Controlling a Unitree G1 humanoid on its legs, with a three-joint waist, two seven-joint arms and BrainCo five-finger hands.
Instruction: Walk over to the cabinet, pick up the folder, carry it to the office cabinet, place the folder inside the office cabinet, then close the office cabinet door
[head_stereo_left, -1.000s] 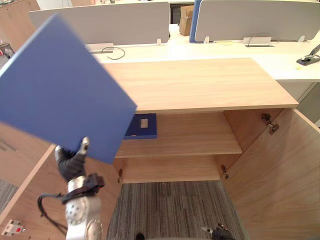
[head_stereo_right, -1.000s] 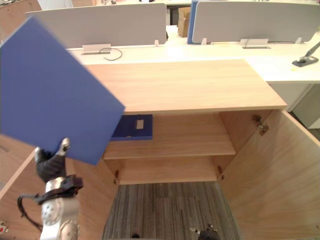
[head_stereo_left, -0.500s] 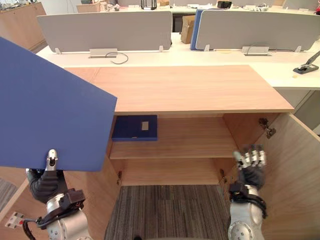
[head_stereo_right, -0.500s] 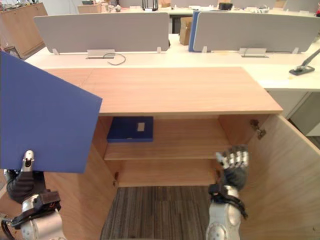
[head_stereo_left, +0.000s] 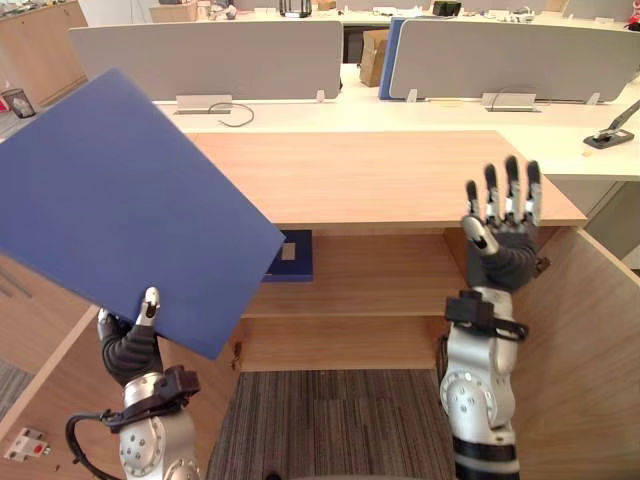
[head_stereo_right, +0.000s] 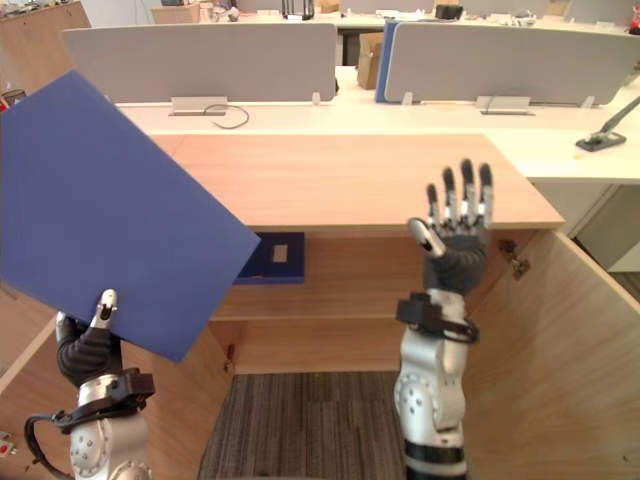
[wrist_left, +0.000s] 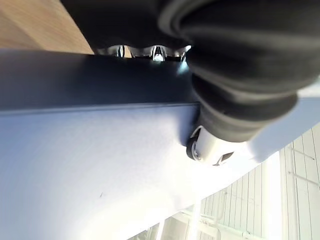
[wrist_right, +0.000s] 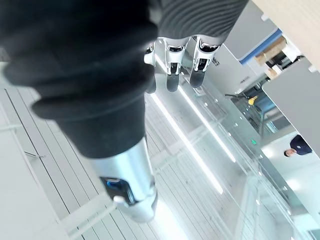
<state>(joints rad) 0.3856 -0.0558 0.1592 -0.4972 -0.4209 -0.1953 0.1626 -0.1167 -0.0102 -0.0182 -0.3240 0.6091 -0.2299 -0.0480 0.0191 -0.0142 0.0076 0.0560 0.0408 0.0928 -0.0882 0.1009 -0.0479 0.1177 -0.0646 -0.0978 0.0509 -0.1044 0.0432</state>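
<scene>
- Lower left: the left door stands open, just beside the arm. Keep the elbow off its edge when you swing inward.
- Lower left: the left robot hand is clamped on the lower edge of the folder, thumb on the front face and fingers behind.
- Left half of the frame: the folder hangs in the air, tilted, and is not yet inside. It likely needs laying flat before entry, since its face is broad.
- Centre: on the office cabinet, the front edge of the top board is the one to clear. Bring the folder in below it.
- Centre: on the shelf, a dark blue binder lies at the left end. The open room is to its right, so aim there.
- Right of centre: the right robot hand is raised before the opening, fingers straight and holding nothing. Move it aside if it crowds the path.
- Lower right: the right door is wide open, near the arm.
</scene>
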